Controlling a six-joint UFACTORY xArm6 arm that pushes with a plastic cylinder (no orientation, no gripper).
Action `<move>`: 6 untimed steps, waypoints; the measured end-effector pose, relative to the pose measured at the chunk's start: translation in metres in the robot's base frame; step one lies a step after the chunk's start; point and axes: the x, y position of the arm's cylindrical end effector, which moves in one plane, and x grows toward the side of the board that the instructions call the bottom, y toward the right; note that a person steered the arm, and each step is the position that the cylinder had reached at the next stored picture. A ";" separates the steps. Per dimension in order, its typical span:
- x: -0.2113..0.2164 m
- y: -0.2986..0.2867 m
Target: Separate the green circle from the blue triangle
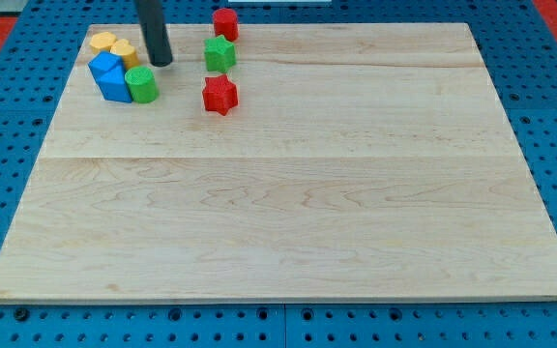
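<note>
1. Nearest the camera, bare board (278, 222) is taking up the whole lower part of the view; every block is sitting along the view's top edge.
2. Going from the view's left: two yellow blocks (110, 44) are lying at the top-left corner, with one of them just behind the green circle.
3. Blue triangle (111, 77) is sitting just below the yellow ones, and the green circle (142, 85) is touching its right side.
4. My tip (161, 64) is resting just above and slightly right of the green circle, close to it; whether it is touching I cannot tell. There are no fingers to spread or close, only a rod.
5. The deciding relation: the circle is lying down-left of my tip, with the triangle beyond it, so a straight push would likely press them together. I judge the tip needs to get between them or to the circle's left.
6. Further right, a green star (219, 52), red star (219, 94) and red block (224, 23) are standing in the path of a rightward push.
</note>
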 end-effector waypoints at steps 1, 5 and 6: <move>0.028 -0.002; 0.091 -0.026; 0.105 -0.044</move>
